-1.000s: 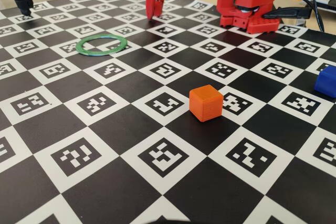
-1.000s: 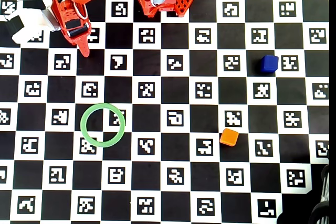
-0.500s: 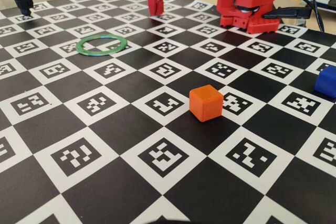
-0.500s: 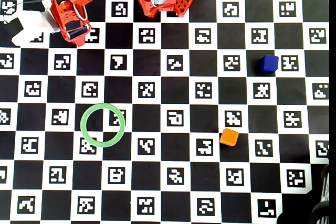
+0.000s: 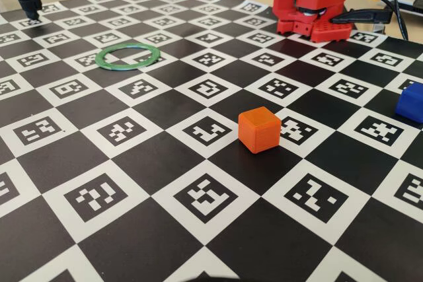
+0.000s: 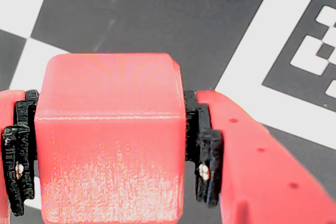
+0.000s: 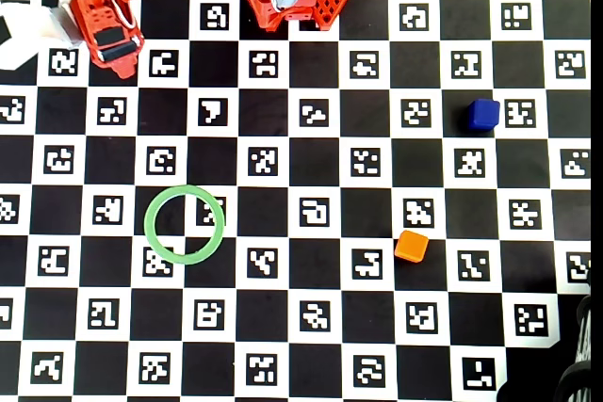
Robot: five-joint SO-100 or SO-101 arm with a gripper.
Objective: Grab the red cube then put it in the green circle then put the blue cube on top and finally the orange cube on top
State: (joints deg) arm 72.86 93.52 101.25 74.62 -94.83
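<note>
- The thin flat green ring, left of centre in the overhead view, holds nothing; only checkerboard shows inside it.
- In the wrist view the red two-finger gripper is clenched on the small red plastic cube, black pads pressed to both sides.
- The bright orange cube sits lower right of centre, the deep-blue cube at upper right, well apart.
- Open checkerboard board lies between ring and cubes.
</note>
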